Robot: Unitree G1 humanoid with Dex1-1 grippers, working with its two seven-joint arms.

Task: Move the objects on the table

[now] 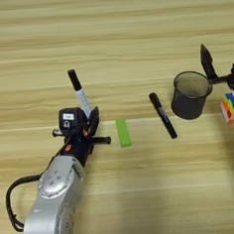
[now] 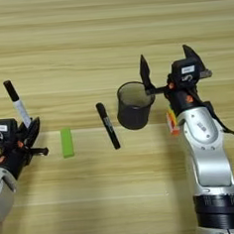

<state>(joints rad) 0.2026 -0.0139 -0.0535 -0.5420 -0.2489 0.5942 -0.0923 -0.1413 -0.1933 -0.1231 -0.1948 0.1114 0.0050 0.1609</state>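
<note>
Table [image 1: 131,18]: carrying everything, grain running left to right.
My right gripper [image 2: 167,65]: hovering spread by the mesh cup [image 2: 133,107] (cube [image 2: 172,122] beside my wrist).
My left gripper [image 1: 101,130]: holding the white marker [image 1: 79,92], near the left edge.
Black marker [image 1: 162,115]: lying mid-table.
Green bar [image 1: 122,132]: lying left of it.

Two markers are in view: one white marker with black cap [image 1: 79,92] at the left of centre, and one all-black marker [image 1: 162,115] near the middle of the frame. One small green bar [image 1: 122,132] sits between them, slightly lower. One black mesh cup [image 1: 190,95] stands at the right. One multicolour puzzle cube [image 1: 231,107] shows at the right edge. Two grippers are present: the left gripper [image 1: 92,125] at lower left and the right gripper [image 2: 167,65] at upper right.
</note>
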